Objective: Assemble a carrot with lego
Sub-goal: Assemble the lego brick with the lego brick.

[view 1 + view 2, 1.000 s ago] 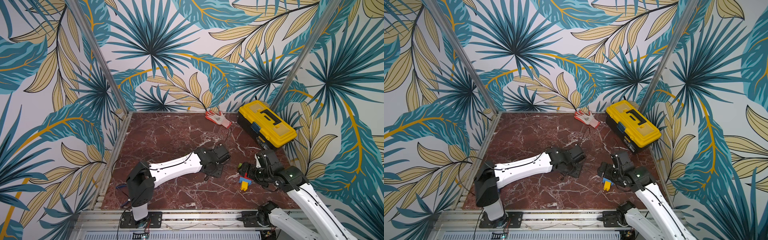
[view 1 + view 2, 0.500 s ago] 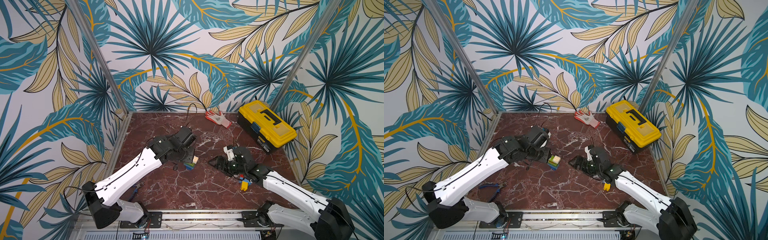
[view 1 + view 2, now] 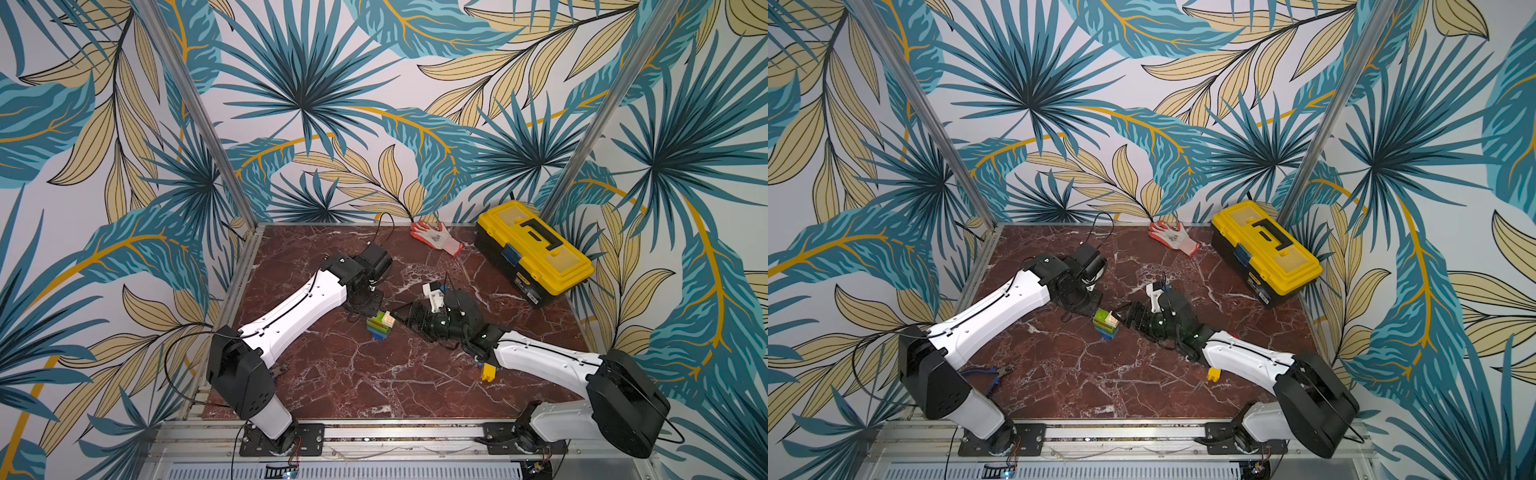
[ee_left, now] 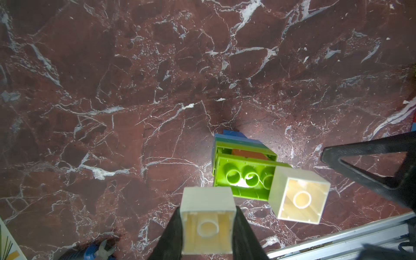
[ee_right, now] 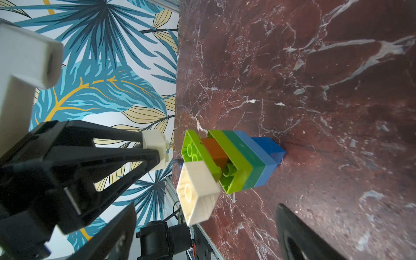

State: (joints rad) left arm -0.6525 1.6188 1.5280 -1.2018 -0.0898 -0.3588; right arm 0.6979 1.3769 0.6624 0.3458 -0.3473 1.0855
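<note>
Centrally in both top views, on the glossy red-brown marble tabletop point(image 3: 365, 386), stands the lego stack point(image 3: 379, 326) point(image 3: 1105, 324): smooth studded plastic bricks, blue at the base, then green and lime oblongs and an orange block. It is topped by a tilted lime oblong with a cream end brick point(image 5: 198, 195) stuck on, hollow undersides showing. The left gripper point(image 4: 208, 216) pinches a second cream square brick point(image 4: 207, 234) low in its wrist view, the right gripper point(image 3: 405, 318) has black jaws spread wide beside the stack, and at the table's upper right the yellow plastic toolbox point(image 3: 534, 253) is shut, contents hidden.
</note>
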